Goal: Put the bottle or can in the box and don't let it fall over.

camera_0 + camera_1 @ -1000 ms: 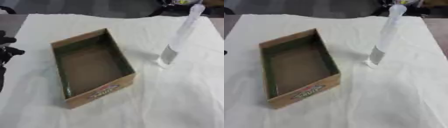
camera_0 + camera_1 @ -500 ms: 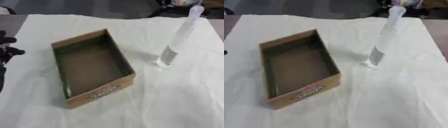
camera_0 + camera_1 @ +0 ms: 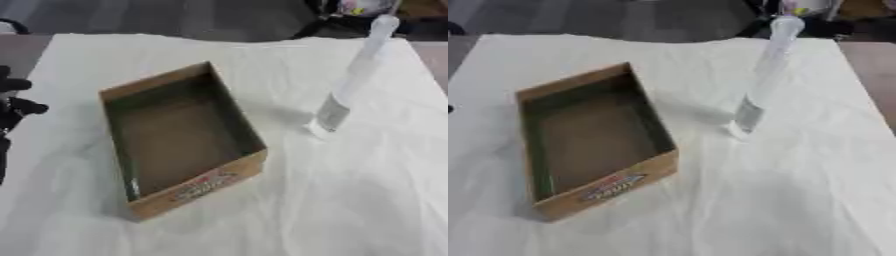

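Observation:
A tall, slim clear bottle (image 3: 350, 85) with a white cap stands upright on the white cloth, to the right of the box. The open cardboard box (image 3: 229, 175) lies at the centre-left, empty inside, with a printed label on its near wall. My left hand (image 3: 12, 102) shows at the left edge of the left eye view, black, well left of the box and holding nothing; I cannot make out how its fingers are set. My right hand shows in neither view.
A white cloth (image 3: 780, 200) covers the table. Its far edge meets a dark floor. Dark objects (image 3: 350, 15) sit beyond the far right corner, behind the bottle.

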Available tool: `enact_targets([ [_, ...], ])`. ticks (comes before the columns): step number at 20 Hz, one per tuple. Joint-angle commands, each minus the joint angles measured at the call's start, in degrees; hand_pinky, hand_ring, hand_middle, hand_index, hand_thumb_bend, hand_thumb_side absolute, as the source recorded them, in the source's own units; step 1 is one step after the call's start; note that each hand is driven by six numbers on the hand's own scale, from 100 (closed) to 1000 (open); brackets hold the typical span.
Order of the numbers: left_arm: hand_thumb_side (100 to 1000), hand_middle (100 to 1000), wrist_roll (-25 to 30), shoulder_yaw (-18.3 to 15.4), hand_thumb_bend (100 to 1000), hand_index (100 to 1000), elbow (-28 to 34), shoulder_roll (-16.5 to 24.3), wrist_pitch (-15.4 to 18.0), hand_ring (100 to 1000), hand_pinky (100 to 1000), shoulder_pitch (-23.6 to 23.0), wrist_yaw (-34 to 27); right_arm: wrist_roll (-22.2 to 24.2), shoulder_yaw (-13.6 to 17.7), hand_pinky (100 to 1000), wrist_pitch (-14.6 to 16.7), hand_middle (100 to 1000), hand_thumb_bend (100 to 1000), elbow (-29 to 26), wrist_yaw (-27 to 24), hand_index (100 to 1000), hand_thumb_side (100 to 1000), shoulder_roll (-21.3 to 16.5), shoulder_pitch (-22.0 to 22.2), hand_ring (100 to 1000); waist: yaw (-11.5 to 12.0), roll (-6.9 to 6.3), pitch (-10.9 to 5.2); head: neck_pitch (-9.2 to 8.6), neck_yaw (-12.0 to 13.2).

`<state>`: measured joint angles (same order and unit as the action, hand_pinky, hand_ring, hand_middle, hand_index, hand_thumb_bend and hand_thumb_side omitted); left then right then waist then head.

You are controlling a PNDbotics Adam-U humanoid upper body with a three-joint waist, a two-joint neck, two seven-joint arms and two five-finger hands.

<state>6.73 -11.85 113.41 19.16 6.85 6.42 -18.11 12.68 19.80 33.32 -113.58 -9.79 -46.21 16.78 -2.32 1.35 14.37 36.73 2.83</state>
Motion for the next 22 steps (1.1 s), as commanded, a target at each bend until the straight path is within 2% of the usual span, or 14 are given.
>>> enact_targets([
  [1, 772, 660, -0.05, -0.18, 127, 836, 1.18, 1.69, 0.32, 546, 679, -0.02, -0.06, 3.02, 1.53, 888, 1.95, 975, 246, -1.01, 3.35, 865, 430, -5.28, 0.66, 958, -0.18, 0.01, -1.24, 0.26, -0.27],
  [3, 772, 660, -0.04, -0.17, 127, 835, 1.18, 1.78, 0.34, 546, 678, -0.1, -0.06, 4.04, 1.68, 866, 2.34, 965, 273, -1.01, 4.82, 864, 414, -6.91, 0.95, 929, -0.28, 0.03, -1.31, 0.36, -0.21],
  [8, 773, 660, 0.08, -0.19, 126, 835, 1.18, 1.94, 0.37, 545, 678, -0.32, 0.1, 6.06, 1.68, 869, 2.09, 959, 280, -1.01, 7.74, 862, 430, -11.1, 0.95, 936, -0.47, 0.11, -1.34, 0.73, -0.19],
  [12, 772, 660, 0.06, -0.18, 125, 835, 1.18, 2.19, 0.49, 545, 678, -0.41, 0.18, 10.8, 1.43, 876, 1.45, 963, 253, -1.01, 10.12, 866, 470, -13.74, 1.27, 943, -0.55, 0.24, -1.42, 0.44, -0.27],
  [16, 771, 660, 0.03, -0.19, 125, 835, 1.18, 2.4, 0.56, 545, 678, -0.53, 0.2, 16.05, 1.59, 871, -0.39, 954, 242, -1.01, 10.87, 864, 493, -15.46, 1.09, 932, -0.74, 0.36, -1.6, 0.27, -0.37],
  [22, 770, 661, -0.03, -0.16, 124, 834, 1.18, 2.57, 0.59, 545, 678, -0.63, 0.13, 18.27, 1.79, 871, -2.01, 950, 236, -1.01, 9.02, 863, 491, -17.58, -0.49, 927, -0.86, 0.43, -1.92, -0.32, -0.31],
])
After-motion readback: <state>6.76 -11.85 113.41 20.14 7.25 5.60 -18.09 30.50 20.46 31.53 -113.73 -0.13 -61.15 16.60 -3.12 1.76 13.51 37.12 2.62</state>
